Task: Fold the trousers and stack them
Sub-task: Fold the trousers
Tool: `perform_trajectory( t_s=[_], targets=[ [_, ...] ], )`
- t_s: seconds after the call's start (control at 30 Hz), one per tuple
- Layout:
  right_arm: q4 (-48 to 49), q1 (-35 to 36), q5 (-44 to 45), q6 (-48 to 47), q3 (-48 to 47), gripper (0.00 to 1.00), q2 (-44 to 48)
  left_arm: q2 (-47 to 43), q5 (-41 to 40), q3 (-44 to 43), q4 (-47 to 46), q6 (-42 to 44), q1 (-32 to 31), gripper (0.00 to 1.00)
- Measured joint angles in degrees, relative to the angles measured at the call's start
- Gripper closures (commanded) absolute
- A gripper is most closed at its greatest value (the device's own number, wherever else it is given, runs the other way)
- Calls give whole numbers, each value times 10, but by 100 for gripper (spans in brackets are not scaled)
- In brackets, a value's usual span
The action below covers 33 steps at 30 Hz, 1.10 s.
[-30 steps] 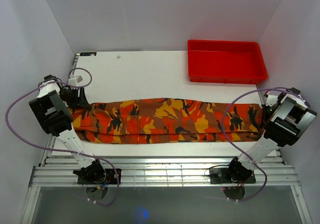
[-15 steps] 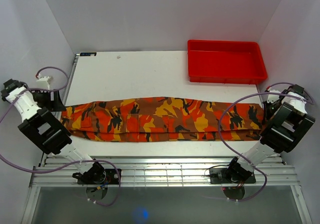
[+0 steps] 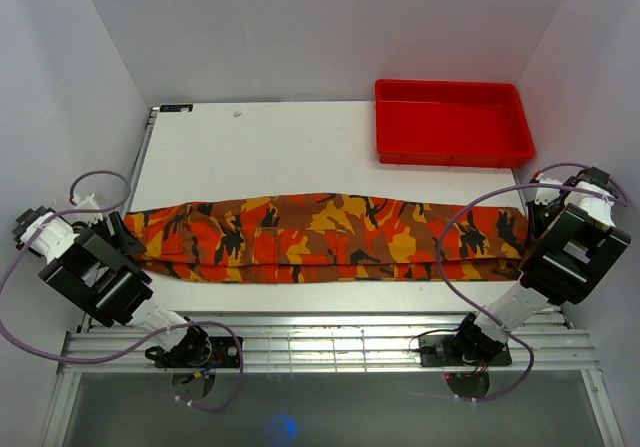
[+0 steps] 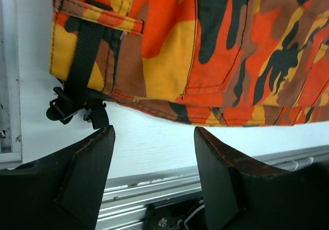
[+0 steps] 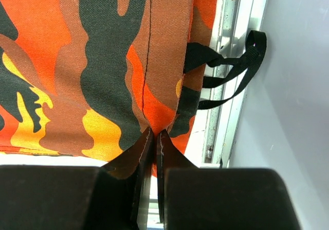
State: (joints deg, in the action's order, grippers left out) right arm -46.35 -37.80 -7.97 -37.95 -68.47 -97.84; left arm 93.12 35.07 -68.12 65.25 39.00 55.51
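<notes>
Orange, red, yellow and dark-brown camouflage cloth trousers point(image 3: 330, 239) are laid out as one long strip across the near half of the flat white table point(image 3: 300, 147), reaching from its left edge to its right edge. The left gripper point(image 4: 152, 133) is held wide apart just beside the strip's left end, with no cloth touched, while the right gripper point(image 5: 155, 133) is pinched narrowly on the cloth's edge at the right end. The rectangular red plastic tray point(image 3: 452, 155) is set at the far right corner, well apart from the trousers, and only its plain red floor is seen inside.
</notes>
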Motion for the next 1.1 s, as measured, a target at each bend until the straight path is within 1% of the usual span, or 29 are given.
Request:
perform_trajectory(
  t_s=[0.1,0.17,0.33,0.5,0.67,0.77,0.83,1.1],
  targets=[
    [-2,0,0,0,-1,92,0,-6,5,9,-32,-36,-1,28],
    [-2,0,0,0,-1,92,0,-3,5,18,-52,-61,-1,31],
    [-6,0,-1,0,-8,92,0,10,5,30,-79,-106,-1,33],
    [-7,0,0,0,-8,92,0,13,7,40,-105,-143,-1,43],
    [-7,0,0,0,-9,92,-2,32,10,40,-132,-175,-5,48],
    [-7,0,0,0,-9,92,-2,43,10,43,-141,-186,-7,46],
    [-7,0,0,0,-9,92,-3,44,9,47,-145,-189,-8,43],
    [-7,0,0,0,-9,92,-3,44,-8,57,-148,-199,-9,44]
  ],
)
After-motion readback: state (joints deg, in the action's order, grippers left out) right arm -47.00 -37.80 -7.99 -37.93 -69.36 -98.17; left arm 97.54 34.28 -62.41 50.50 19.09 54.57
